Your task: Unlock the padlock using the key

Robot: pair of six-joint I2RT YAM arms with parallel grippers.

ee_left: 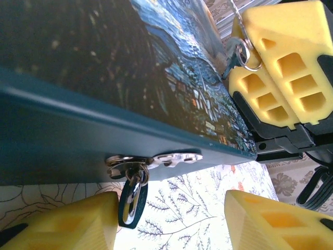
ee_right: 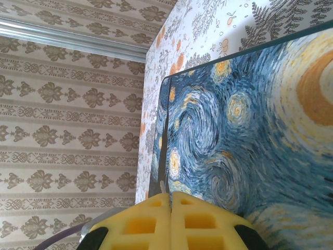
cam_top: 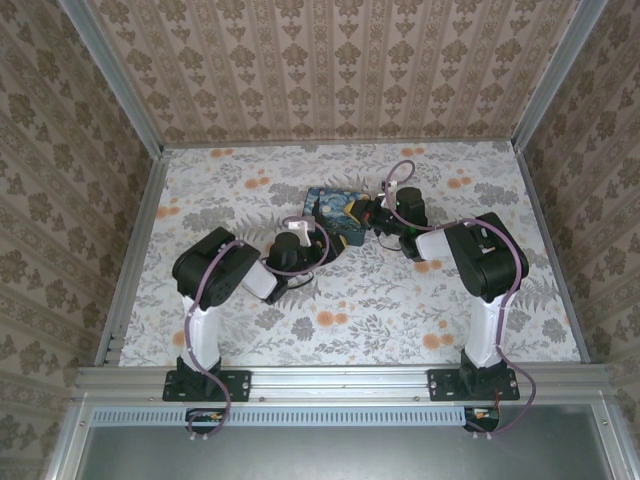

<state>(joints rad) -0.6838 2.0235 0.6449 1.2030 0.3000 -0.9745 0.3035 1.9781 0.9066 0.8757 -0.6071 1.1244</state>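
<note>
Setup step, I judge: padlock [ee_left: 132, 200] hangs off the hasp [ee_left: 171, 158] on the box [ee_left: 156, 78] front edge, between the spread, empty jaws of the left gripper [ee_left: 170, 204]; right gripper [ee_right: 170, 203], over the box lid, is clenched on what looks like the key [ee_left: 231, 61]; next needs lock steadied, keyway aligned.

No text, label, brand, number or sign can be read on any surface (the box [ee_right: 250, 130] bears a swirling starry-night print, the table cover [cam_top: 350, 300] a floral pattern and the walls [cam_top: 330, 60] a repeated damask ornament, all pictorial rather than lettered).
</note>
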